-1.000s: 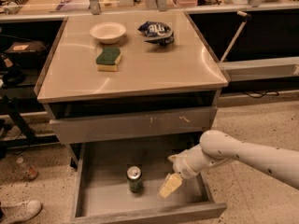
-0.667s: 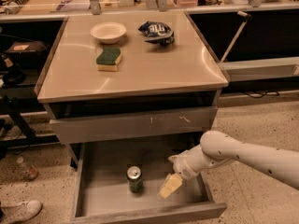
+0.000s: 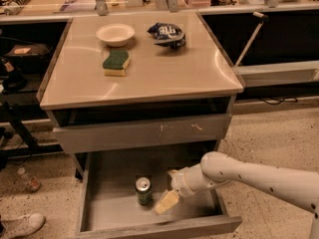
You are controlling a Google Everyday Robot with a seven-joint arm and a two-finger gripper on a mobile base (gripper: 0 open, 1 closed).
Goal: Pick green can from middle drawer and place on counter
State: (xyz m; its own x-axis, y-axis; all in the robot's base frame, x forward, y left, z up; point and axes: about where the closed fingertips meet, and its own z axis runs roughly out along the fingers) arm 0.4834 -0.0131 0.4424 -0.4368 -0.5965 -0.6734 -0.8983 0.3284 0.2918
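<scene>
The green can (image 3: 143, 190) stands upright on the grey floor of the open middle drawer (image 3: 112, 208), near its centre, silver top showing. My gripper (image 3: 168, 195) is inside the drawer just right of the can, on the end of the white arm that reaches in from the right. One tan finger (image 3: 166, 202) points down-left close beside the can. The gripper holds nothing. The counter (image 3: 164, 76) is the tan-grey top of the cabinet above.
On the counter sit a white bowl (image 3: 115, 34), a green-and-yellow sponge (image 3: 116, 63) and a dark blue snack bag (image 3: 167, 34). The closed drawer front with white scratches (image 3: 144, 132) overhangs the open drawer. A shoe (image 3: 20, 225) lies on the floor at the left.
</scene>
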